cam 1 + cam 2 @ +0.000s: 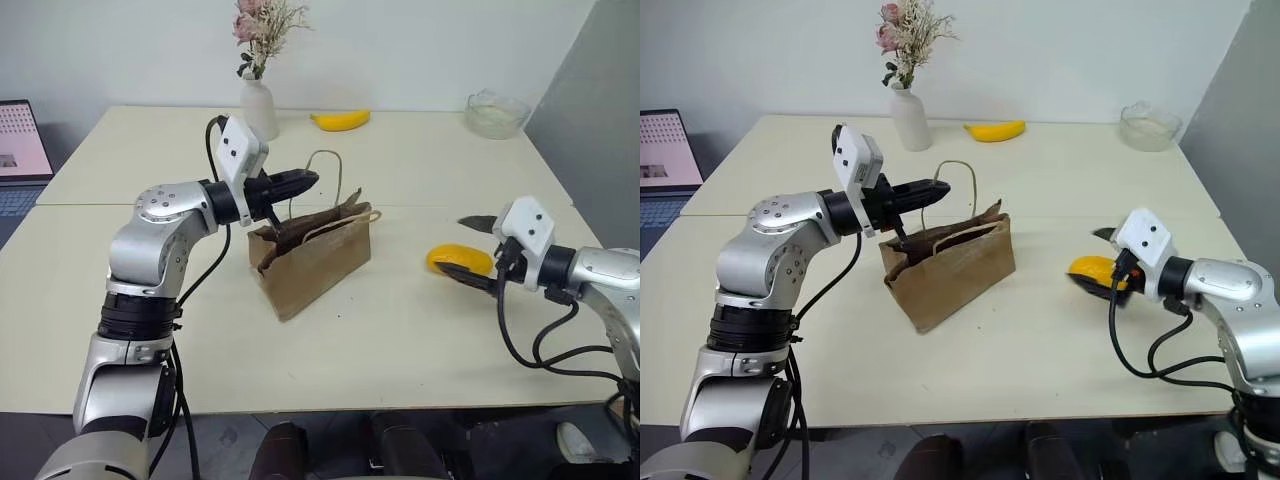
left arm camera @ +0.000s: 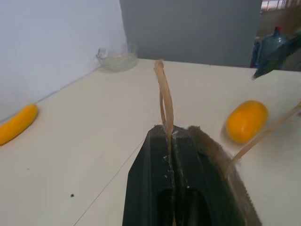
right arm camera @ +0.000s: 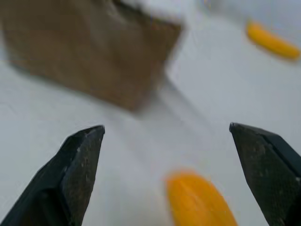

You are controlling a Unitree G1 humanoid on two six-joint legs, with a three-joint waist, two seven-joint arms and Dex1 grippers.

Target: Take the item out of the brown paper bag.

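Observation:
The brown paper bag (image 1: 315, 255) stands on the table, mouth up and leaning, with its top crumpled. My left gripper (image 1: 300, 182) is level over the bag's mouth, shut on one thin tan cord handle (image 2: 164, 99) that loops up from between its fingers. The item (image 1: 458, 259), a plump yellow-orange oval, lies on the table to the right of the bag, outside it. My right gripper (image 1: 472, 250) is open wide above the table, near the item; in the right wrist view the item (image 3: 197, 202) sits low between the spread fingers, touching neither.
A yellow banana (image 1: 340, 120) lies at the back of the table beside a white vase (image 1: 258, 105) of dried flowers. A glass bowl (image 1: 497, 112) stands at the back right. A laptop (image 1: 20, 140) is at the far left.

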